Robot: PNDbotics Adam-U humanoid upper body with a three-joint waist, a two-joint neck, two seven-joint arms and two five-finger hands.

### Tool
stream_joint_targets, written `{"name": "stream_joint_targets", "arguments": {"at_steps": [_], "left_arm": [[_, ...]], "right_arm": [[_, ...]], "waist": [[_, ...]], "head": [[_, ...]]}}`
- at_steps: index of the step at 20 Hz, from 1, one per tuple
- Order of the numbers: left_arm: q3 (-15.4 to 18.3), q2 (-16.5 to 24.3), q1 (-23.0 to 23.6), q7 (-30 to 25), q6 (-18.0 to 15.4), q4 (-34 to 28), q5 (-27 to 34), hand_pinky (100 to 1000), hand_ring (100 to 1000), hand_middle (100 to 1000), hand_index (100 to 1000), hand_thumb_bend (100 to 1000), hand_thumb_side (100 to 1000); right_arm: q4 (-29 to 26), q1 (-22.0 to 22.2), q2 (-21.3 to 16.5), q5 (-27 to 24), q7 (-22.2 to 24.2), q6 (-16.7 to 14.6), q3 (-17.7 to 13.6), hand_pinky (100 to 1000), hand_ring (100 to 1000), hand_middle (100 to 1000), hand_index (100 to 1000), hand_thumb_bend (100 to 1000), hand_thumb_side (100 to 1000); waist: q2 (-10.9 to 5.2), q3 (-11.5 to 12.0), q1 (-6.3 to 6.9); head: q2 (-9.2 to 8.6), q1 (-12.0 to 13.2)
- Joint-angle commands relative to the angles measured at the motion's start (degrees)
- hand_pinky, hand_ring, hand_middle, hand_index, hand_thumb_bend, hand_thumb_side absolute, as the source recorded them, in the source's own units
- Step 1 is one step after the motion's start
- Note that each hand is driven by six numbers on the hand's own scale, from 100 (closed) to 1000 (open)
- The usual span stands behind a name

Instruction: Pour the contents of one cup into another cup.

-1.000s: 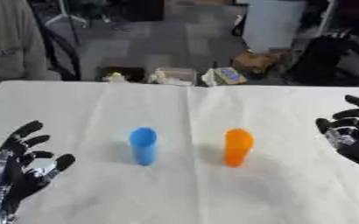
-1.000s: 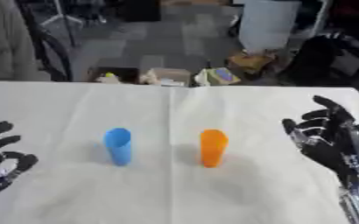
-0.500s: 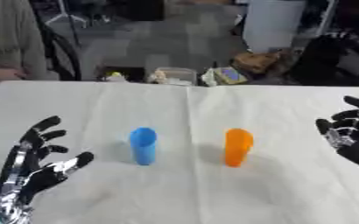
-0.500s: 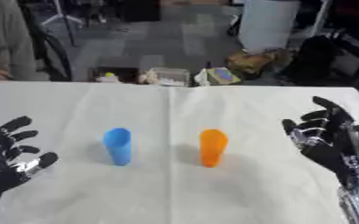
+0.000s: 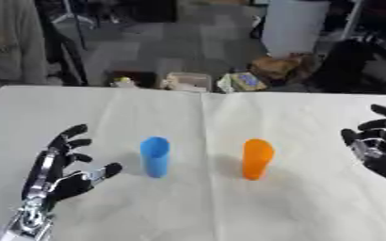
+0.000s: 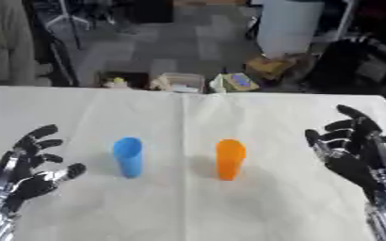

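A blue cup (image 5: pixel 155 156) stands upright left of the table's middle. An orange cup (image 5: pixel 257 158) stands upright to its right, a few cup widths away. My left hand (image 5: pixel 62 173) is open with spread fingers, just left of the blue cup and apart from it. At the right side my right hand (image 6: pixel 354 153) is also open, fingers up, well clear of the orange cup. What the cups hold does not show.
The table carries a white cloth (image 5: pixel 205 207) with a crease down its middle. Beyond the far edge are boxes and bags on the floor (image 5: pixel 245 81), a white bin (image 5: pixel 293 26) and a seated person at the far left.
My left hand has moved to the right, from the lower left corner toward the blue cup. The right hand and both cups stay where they were.
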Motion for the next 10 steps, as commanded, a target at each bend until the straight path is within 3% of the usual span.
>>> {"name": "stream_joint_targets", "arguments": {"at_steps": [1, 10], "left_arm": [[-0.9, -0.9, -2.8, 0.2, -1.2, 3.0, -1.2, 589, 778, 825, 862, 959, 288], [-2.4, -4.3, -8.9, -0.2, -3.8, 13.7, -5.8, 582, 772, 822, 860, 955, 271]], "right_arm": [[-0.9, -0.9, -0.7, -0.2, 0.4, -0.1, -0.1, 537, 573, 556, 881, 438, 195], [-1.0, -1.1, -0.4, -0.2, 0.8, -0.1, 0.2, 537, 573, 555, 882, 433, 197]], "waist": [[-0.49, -0.2, -0.08], [-0.09, -0.8, -0.49]], "head": [[-0.37, 0.4], [-0.63, 1.1]]}}
